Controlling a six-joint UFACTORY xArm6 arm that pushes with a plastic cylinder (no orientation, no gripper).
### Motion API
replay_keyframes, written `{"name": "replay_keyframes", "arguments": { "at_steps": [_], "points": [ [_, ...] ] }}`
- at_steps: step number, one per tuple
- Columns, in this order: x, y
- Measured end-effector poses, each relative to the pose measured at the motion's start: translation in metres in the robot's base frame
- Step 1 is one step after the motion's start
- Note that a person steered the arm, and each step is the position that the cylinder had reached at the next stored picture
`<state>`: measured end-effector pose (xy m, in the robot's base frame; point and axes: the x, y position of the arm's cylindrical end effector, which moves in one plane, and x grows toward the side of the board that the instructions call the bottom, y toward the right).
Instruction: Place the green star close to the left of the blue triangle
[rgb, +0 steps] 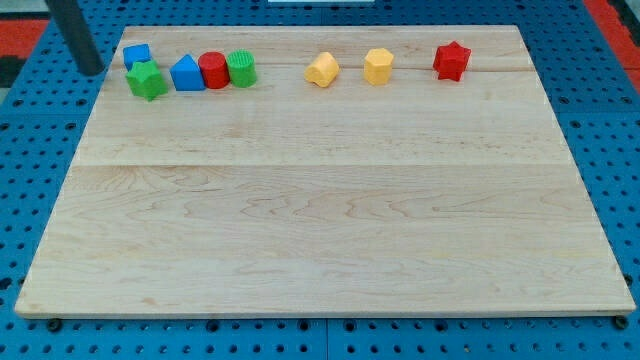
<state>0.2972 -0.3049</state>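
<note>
The green star (147, 80) lies near the board's top left corner. The blue triangle (187, 73) sits just to its right, a small gap between them. My tip (91, 70) is at the end of the dark rod at the view's top left, just off the board's left edge, to the left of the green star and apart from it. A blue cube (137, 55) sits just above the green star.
A red cylinder (213, 70) and a green cylinder (241, 68) stand in a row right of the blue triangle. Further right along the top are a yellow heart-like block (322, 69), a yellow hexagon (379, 66) and a red star (451, 61). The wooden board (320, 220) rests on a blue pegboard.
</note>
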Motion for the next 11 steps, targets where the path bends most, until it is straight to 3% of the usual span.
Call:
{"name": "replay_keyframes", "arguments": {
  "at_steps": [3,8,9,11],
  "points": [
    [0.064,0.016],
    [0.024,0.077],
    [0.021,0.009],
    [0.003,0.001]
  ]
}}
